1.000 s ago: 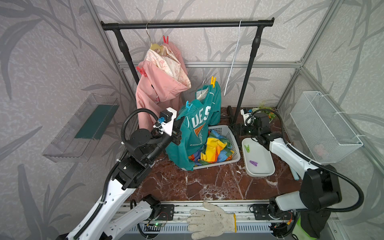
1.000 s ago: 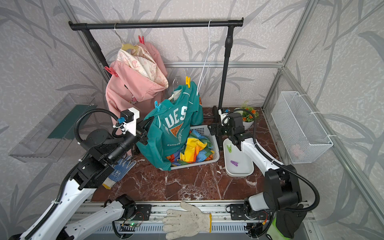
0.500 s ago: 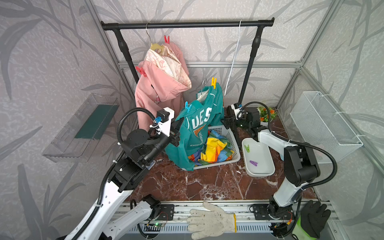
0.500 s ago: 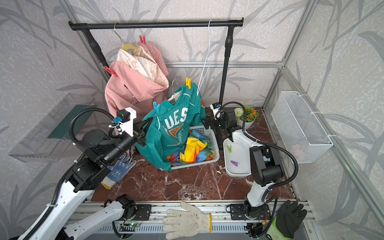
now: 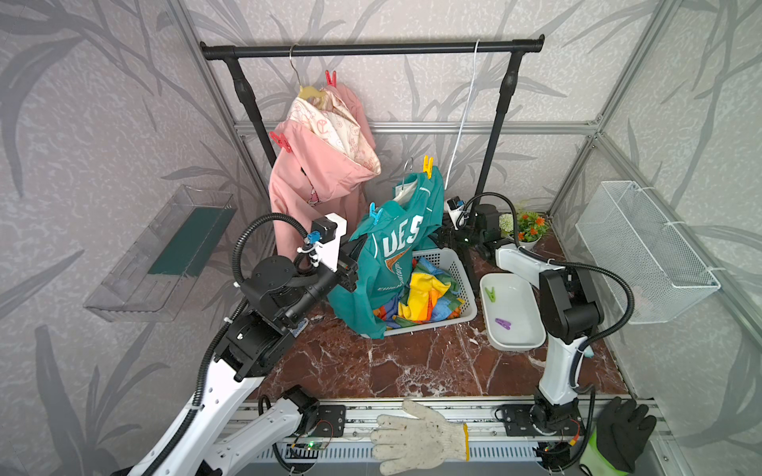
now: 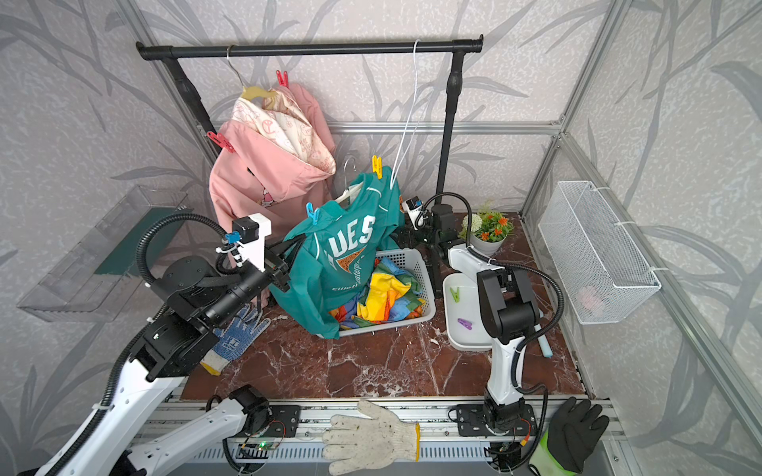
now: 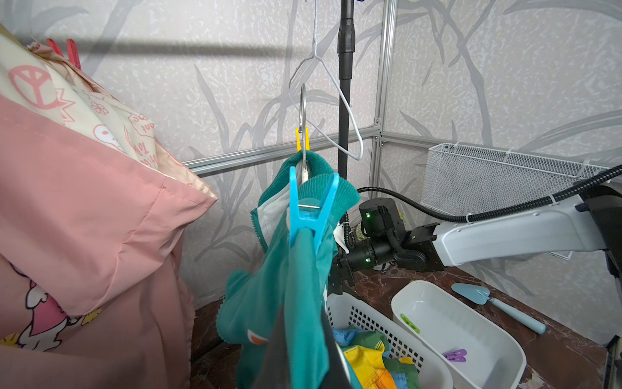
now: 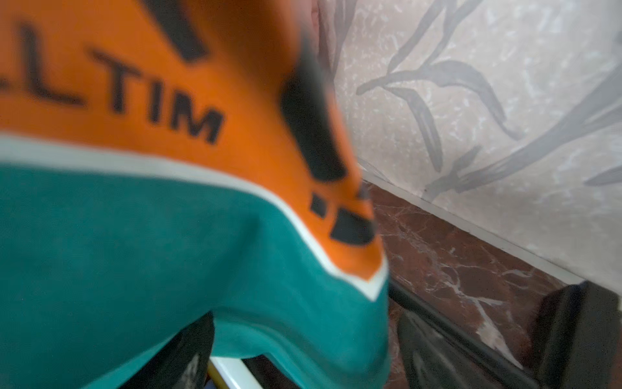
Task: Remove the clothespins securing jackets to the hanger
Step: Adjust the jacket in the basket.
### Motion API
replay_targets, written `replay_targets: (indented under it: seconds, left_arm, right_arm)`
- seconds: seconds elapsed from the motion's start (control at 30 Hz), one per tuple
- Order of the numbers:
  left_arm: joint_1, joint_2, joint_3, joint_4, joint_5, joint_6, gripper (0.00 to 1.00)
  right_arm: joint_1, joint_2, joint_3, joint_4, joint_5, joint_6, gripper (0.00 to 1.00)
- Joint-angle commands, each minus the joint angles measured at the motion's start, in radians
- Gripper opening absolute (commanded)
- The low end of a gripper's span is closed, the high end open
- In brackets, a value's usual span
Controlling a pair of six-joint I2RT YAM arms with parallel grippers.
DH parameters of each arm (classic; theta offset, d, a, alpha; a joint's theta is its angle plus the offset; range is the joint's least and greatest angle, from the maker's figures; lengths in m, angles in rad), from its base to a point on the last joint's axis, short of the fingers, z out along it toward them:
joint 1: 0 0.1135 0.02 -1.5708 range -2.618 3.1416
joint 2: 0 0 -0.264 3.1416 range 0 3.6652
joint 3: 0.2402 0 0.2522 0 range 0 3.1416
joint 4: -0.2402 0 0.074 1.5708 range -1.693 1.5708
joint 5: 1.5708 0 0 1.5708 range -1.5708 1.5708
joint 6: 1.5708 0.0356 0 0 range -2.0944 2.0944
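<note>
1. Teal jacket (image 5: 363,296): big white letters "UES" on its front, in both top views.
2. Its orange panel (image 8: 151,50): blurred black letters "LTIM".
3. Pink jacket (image 7: 84,208), cream lining (image 7: 111,114): a pink peace sign.

Robot lab cell: aluminium frame (image 5: 536,125), wallpapered panels (image 5: 103,123), arms (image 5: 231,395) on a rail (image 5: 486,412).

Reaches forward and up with the left arm (image 5: 264,342), elbow bent high, forearm angled toward the back. Pinches the left gripper (image 6: 290,253) fully closed on the teal jacket (image 5: 371,296). Stretches the right arm (image 5: 523,259) low and far back — forearm near level, wrist (image 7: 373,252) pointing across toward the left side. Hides the right gripper (image 5: 445,241) behind that cloth — jaw spread unreadable, wrist view blurred.
</note>
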Motion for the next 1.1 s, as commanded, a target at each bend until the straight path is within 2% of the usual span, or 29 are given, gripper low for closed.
replay_targets:
  seconds: [0.0, 0.07, 0.17, 0.23, 0.37, 0.83, 1.07]
  left_arm:
    - [-0.003, -0.034, 0.056, 0.091, 0.012, -0.014, 0.0]
    - [-0.003, -0.036, 0.056, 0.093, 0.005, -0.014, 0.0]
    - [-0.003, -0.036, 0.051, 0.099, -0.001, -0.015, 0.0]
    - [-0.004, -0.035, 0.047, 0.104, -0.011, -0.017, 0.0]
    - [-0.004, -0.043, 0.036, 0.113, -0.038, -0.017, 0.0]
    - [-0.004, -0.101, -0.015, 0.114, -0.041, -0.022, 0.0]
    - [-0.004, -0.131, -0.081, 0.129, -0.051, -0.043, 0.0]
  right_arm:
    - [0.01, 0.0, 0.026, 0.023, -0.093, -0.012, 0.67]
    - [0.022, -0.025, 0.011, 0.0, -0.093, -0.04, 0.44]
    - [0.029, -0.061, 0.004, -0.054, -0.102, -0.072, 0.21]
    - [0.03, -0.085, -0.001, -0.08, -0.12, -0.076, 0.13]
    - [0.039, -0.158, -0.053, -0.097, -0.131, -0.058, 0.02]
    - [0.096, -0.443, -0.224, -0.191, -0.089, 0.032, 0.0]
    - [0.12, -0.569, -0.406, -0.186, 0.013, 0.039, 0.0]
